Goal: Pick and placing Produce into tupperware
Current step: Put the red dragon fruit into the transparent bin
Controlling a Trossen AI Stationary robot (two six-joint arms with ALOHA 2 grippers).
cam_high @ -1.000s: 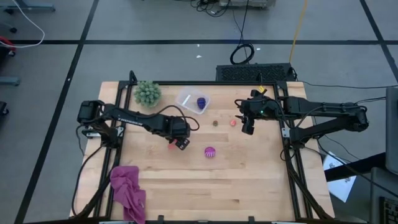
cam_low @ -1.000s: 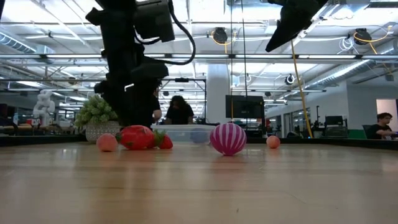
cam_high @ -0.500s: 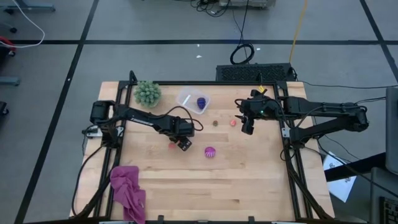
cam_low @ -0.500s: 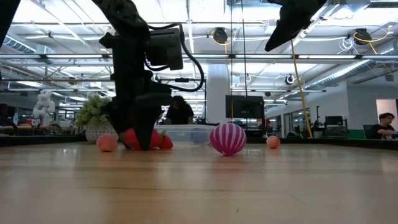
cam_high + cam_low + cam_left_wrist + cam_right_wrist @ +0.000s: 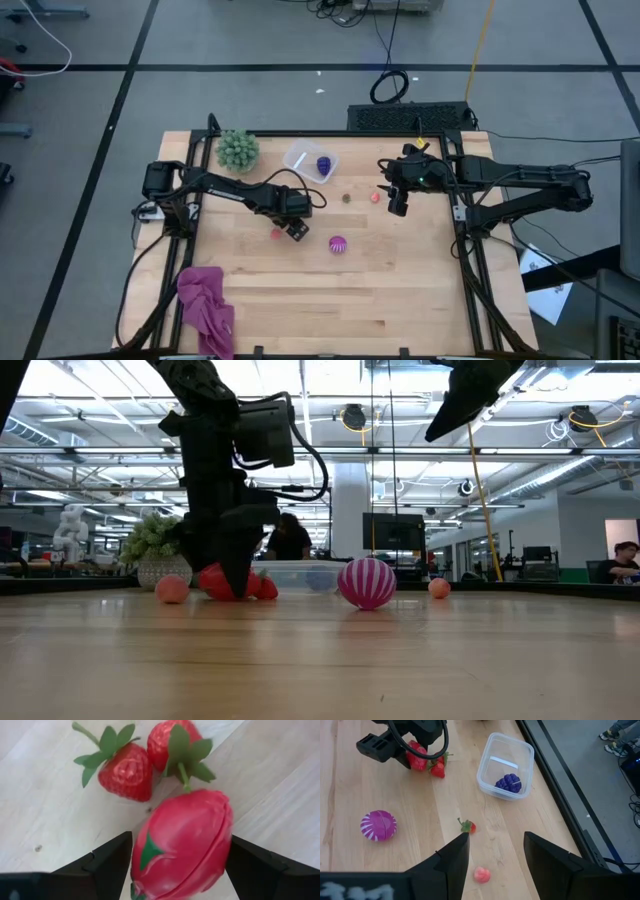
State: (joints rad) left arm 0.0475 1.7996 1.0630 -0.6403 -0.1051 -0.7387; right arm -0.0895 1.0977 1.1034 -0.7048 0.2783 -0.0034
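Now the left tool (image 5: 177, 870) straddles the red dragon fruit, fingers spread for grasping; the right tool (image 5: 495, 865) waits open.

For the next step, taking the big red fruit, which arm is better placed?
The left. Its hand is down at the table with its fingers either side of the big red fruit. The right hand hangs open above the table, away from it.

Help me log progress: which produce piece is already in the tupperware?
The blue-purple bumpy fruit. It alone lies inside the clear tupperware; the red, pink and magenta-striped pieces all sit on the wooden table.
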